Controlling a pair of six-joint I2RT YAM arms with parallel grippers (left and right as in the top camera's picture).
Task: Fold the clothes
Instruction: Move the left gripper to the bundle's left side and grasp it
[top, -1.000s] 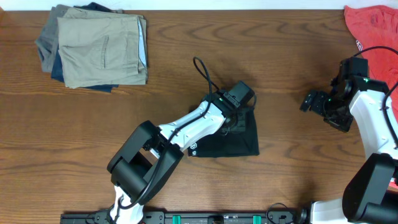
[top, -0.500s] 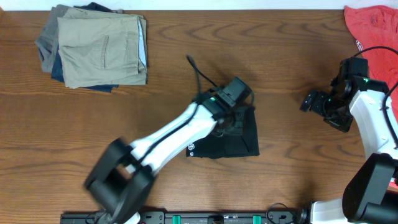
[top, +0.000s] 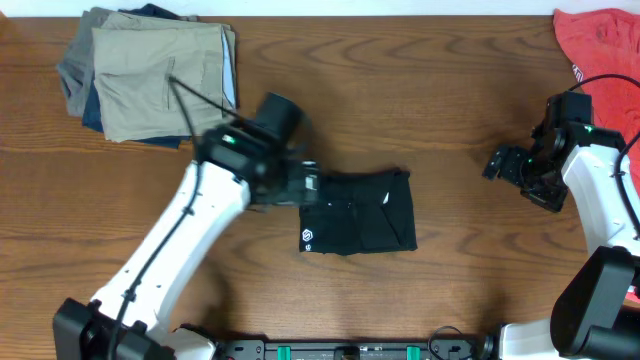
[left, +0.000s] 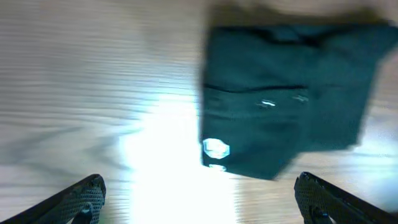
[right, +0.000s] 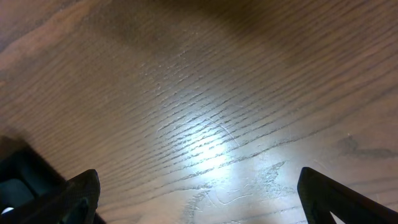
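The clothes (top: 362, 213), a black garment with a small white round logo (top: 309, 238), lie folded in a compact rectangle on the wooden table. My left gripper (top: 303, 186) hovers just left of the garment's upper left corner, blurred by motion. In the left wrist view the clothes (left: 283, 93) lie ahead with the logo (left: 216, 148) at their near edge. The left gripper (left: 202, 204) is open there, over bare wood. My right gripper (top: 508, 165) stands apart at the right. It is open too (right: 202, 202), with only table between its fingers.
A stack of tan, grey and blue folded trousers (top: 158, 78) lies at the back left. A red-coral shirt (top: 603, 45) lies at the back right corner, behind the right arm. Bare wood (top: 450, 110) separates the clothes from the right gripper.
The left gripper has opened, let go of the black garment and swung left off it. The garment stays folded. The right arm has not moved.
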